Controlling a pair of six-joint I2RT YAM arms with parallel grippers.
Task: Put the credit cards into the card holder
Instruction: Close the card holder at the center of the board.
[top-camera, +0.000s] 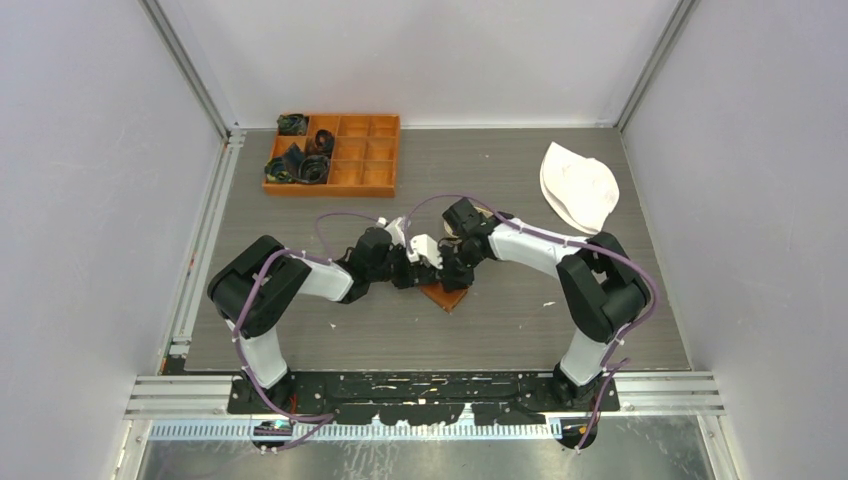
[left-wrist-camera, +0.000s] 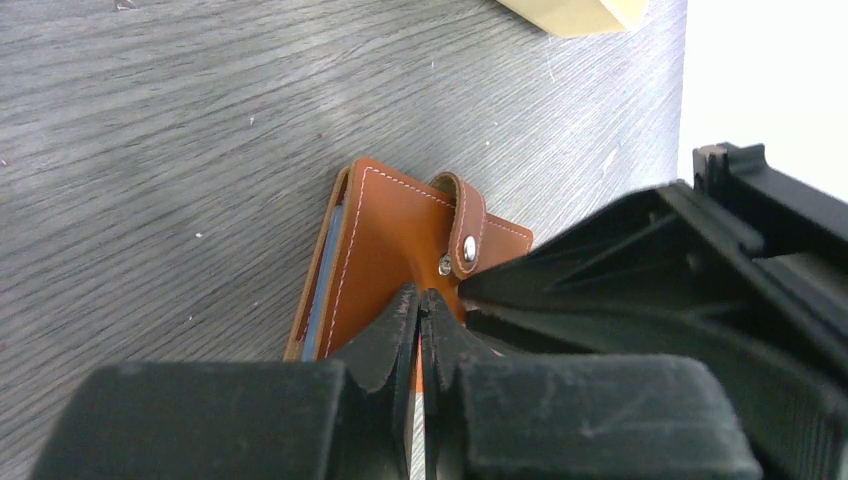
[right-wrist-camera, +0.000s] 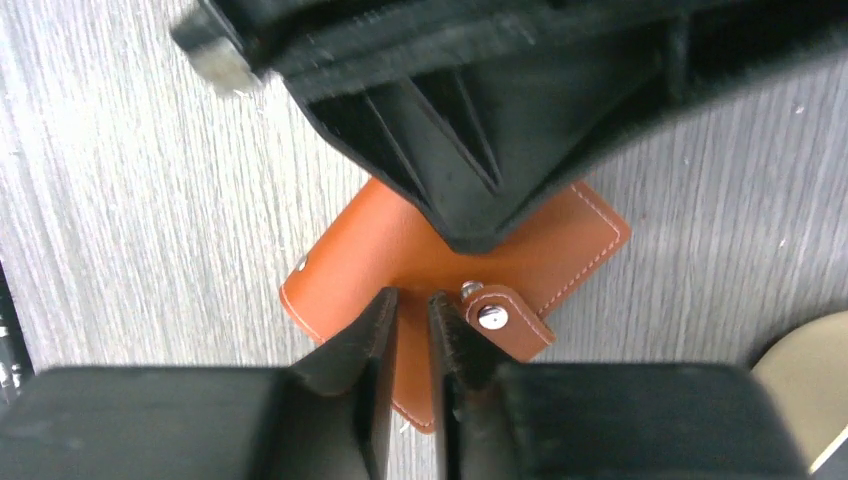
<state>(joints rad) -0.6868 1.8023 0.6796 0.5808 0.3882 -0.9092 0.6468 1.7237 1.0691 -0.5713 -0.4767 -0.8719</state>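
The card holder (top-camera: 446, 298) is a brown leather wallet lying folded on the table, seen close up in both wrist views (left-wrist-camera: 385, 245) (right-wrist-camera: 380, 250). Its strap (left-wrist-camera: 467, 215) (right-wrist-camera: 510, 325) lies beside its stud, unfastened. A grey-blue credit card edge (left-wrist-camera: 320, 295) shows inside the fold; other credit cards are hidden. My left gripper (left-wrist-camera: 420, 300) (top-camera: 418, 270) is shut, tips down on the wallet's cover. My right gripper (right-wrist-camera: 412, 300) (top-camera: 455, 268) faces it from the other side, jaws slightly open over the cover with nothing between them.
An orange compartment box (top-camera: 332, 153) with dark items stands at the back left. A white folded object (top-camera: 578, 185) lies at the back right. A tan tray rim shows near the wallet (left-wrist-camera: 580, 12) (right-wrist-camera: 805, 390). Grey walls enclose the table on three sides.
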